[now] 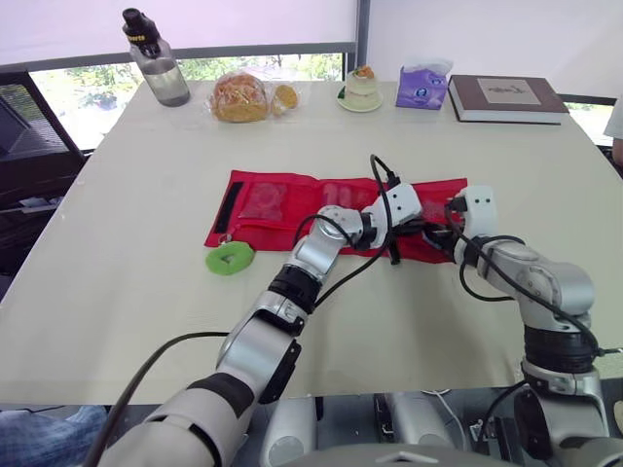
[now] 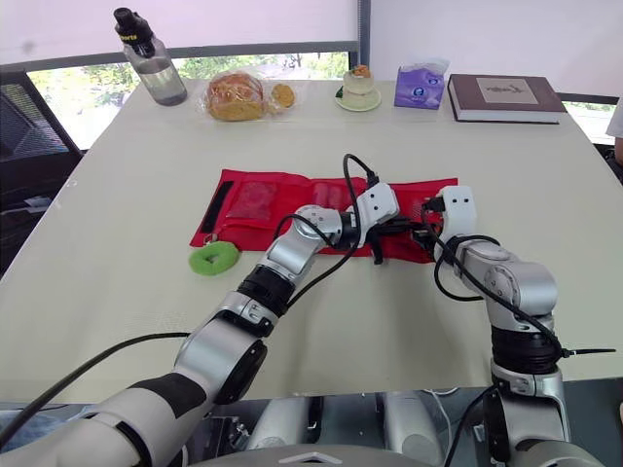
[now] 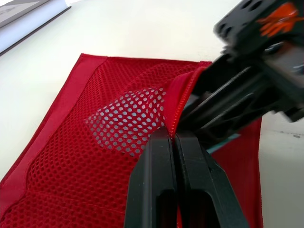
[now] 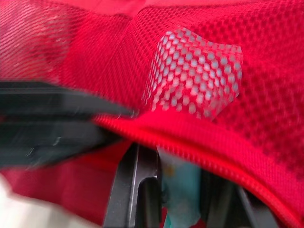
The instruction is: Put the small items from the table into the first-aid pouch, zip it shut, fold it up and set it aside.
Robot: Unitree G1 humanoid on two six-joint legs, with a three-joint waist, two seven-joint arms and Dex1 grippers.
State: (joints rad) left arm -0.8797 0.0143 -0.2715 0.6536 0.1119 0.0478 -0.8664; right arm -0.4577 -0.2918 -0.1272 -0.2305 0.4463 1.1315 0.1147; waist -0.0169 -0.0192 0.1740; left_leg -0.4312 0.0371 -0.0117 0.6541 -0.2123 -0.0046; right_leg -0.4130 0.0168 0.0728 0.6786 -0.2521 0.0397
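The red first-aid pouch (image 1: 282,206) lies unfolded flat in the middle of the table. At its right end my left gripper (image 1: 394,248) is shut on the zip edge (image 3: 176,107) of a mesh pocket and holds it lifted. A white packet (image 3: 128,123) shows through the mesh. My right gripper (image 1: 435,233) faces the left one at that opening, slightly open around a pale teal packet (image 4: 179,190) that sits under the raised edge. A green ring-shaped item (image 1: 230,259) rests on the table by the pouch's left front corner.
Along the far edge stand a water bottle (image 1: 156,60), bagged bread (image 1: 243,97), a small cake on a plate (image 1: 361,89), a purple tissue pack (image 1: 422,86) and a brown book (image 1: 506,97). A person's sleeve (image 1: 616,122) shows at the right edge.
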